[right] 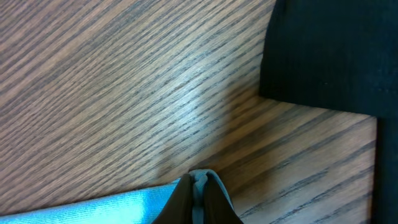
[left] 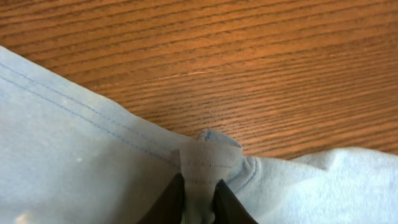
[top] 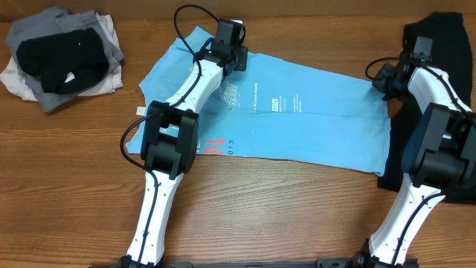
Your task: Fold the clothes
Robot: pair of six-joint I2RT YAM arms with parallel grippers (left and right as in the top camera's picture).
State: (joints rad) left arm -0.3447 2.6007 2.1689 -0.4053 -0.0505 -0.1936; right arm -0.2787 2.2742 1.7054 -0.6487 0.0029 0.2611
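1. Overhead: the blue T-shirt (top: 312,126) lies flat across the middle of the table (top: 282,208), with its long axis running left to right and tilted a little.
2. Overhead: my left gripper (top: 232,53) sits at the shirt's far edge towards its left end. My right gripper (top: 381,80) is at the far right corner. Both grips are on the far side, so I judge the coming fold pulls that edge towards me, across the short axis.
3. Overhead: the black garment (top: 439,37) lies just beside the shirt's right end, partly under my right arm. A pile of clothes (top: 63,59) sits well apart at the far left. Nothing lies on the near half of the shirt.
4. Left wrist: my left gripper (left: 200,199) is clenched on a small bunched tuck of the stitched hem. The shirt (left: 74,143) spreads to both sides of it, with bare wood beyond.
5. Right wrist: my right gripper (right: 199,186) is pinched tight on a thin fold of the shirt's (right: 112,208) edge. The black garment (right: 329,56) is near, up and to the right, and I could drag it along by mistake.
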